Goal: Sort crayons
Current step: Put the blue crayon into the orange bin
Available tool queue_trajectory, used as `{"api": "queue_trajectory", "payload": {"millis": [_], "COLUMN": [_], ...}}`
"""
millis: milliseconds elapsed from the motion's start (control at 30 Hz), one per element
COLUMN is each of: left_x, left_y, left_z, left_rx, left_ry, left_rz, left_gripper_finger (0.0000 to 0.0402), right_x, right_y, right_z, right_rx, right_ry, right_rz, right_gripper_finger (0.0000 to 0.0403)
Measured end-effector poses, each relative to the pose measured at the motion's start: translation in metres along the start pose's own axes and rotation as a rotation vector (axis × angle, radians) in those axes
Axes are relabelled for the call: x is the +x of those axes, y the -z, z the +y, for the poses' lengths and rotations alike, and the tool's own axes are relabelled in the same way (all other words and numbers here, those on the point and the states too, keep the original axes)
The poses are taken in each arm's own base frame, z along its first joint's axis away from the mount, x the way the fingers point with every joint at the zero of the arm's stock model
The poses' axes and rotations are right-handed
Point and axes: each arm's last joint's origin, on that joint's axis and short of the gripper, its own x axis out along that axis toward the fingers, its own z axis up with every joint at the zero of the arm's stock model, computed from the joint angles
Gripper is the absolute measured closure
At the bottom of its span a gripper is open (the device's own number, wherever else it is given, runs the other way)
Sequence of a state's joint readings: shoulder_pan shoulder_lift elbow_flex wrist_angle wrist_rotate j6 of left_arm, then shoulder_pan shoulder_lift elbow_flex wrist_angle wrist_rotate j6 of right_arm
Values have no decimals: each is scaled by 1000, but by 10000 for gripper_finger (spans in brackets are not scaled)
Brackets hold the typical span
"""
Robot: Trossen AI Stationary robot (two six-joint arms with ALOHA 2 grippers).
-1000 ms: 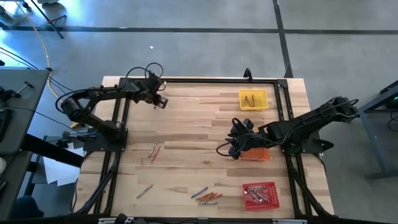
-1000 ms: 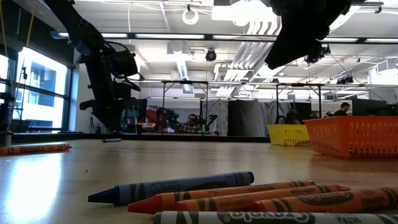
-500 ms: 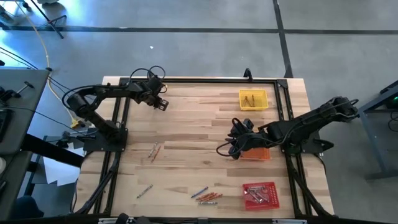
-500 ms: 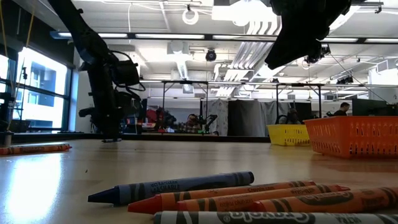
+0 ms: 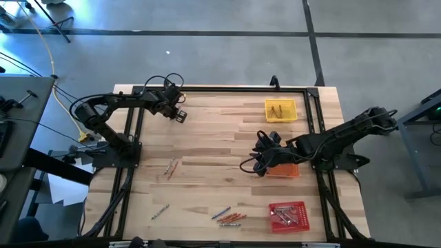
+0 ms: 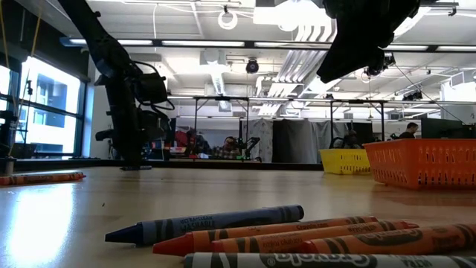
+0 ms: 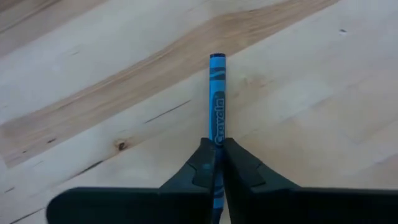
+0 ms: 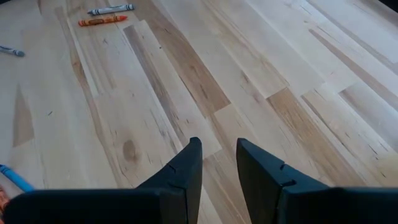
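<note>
At the far left of the table, my left gripper (image 5: 180, 117) is down at the wood, shut on a blue crayon (image 7: 217, 93). My right gripper (image 5: 255, 151) hangs open above the table's middle right, next to the orange tray (image 5: 288, 170), with nothing between its fingers (image 8: 219, 158). Loose crayons lie flat on the table. There is a pair (image 5: 171, 167) at the centre left and a single one (image 5: 160, 211) near the front. A cluster (image 5: 229, 218) lies at the front middle and fills the low view's foreground (image 6: 297, 234). My left gripper pinches the blue crayon between its two fingertips, one on each long side (image 7: 217, 142), at about the middle of its length. The fingers come steeply from above. The crayon lies flat on the wood, and its far half sticks out ahead of the fingertips.
A yellow tray (image 5: 280, 110) with a few crayons stands at the far right. A red tray (image 5: 287, 215) stands at the near right. A black frame (image 5: 227, 88) runs round the table's far and side edges. Bare wood lies between the two arms.
My left gripper has sunk at the table's far left, down onto the wood where the blue crayon lies.
</note>
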State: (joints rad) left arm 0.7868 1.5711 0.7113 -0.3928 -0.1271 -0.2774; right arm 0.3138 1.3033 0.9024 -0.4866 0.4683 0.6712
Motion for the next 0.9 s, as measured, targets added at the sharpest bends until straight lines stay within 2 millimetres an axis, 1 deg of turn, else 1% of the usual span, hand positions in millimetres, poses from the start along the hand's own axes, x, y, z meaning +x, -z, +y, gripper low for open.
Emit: {"api": "queue_trajectory", "payload": {"millis": [200,300,400,533,667,800,900], "left_x": [-1,-5,-14,-32,-58,-90,-114], "left_y": [2,6,11,13,17,27,38], "left_z": [-5,-18,-34,-62,-100,-141,-166], "left_rx": [19,64,123,210,301,406,471], "left_ry": [45,113,181,348,569,783,919], "left_rz": [13,19,-4,-103,-269,-498,-678], "left_gripper_finger": [399,400,400,401,401,401,401], "right_x": [0,-1,-2,-6,-10,-12,-12], "right_y": [0,2,9,21,29,28,22], "right_z": [0,0,0,-5,-11,-10,-1], "right_rx": [-1,-10,-5,21,56,27,-47], "right_ry": [-1,-8,-8,59,167,233,217], "right_rz": [2,24,89,182,214,104,-28], "right_gripper_finger": [309,309,309,309,309,309,309]}}
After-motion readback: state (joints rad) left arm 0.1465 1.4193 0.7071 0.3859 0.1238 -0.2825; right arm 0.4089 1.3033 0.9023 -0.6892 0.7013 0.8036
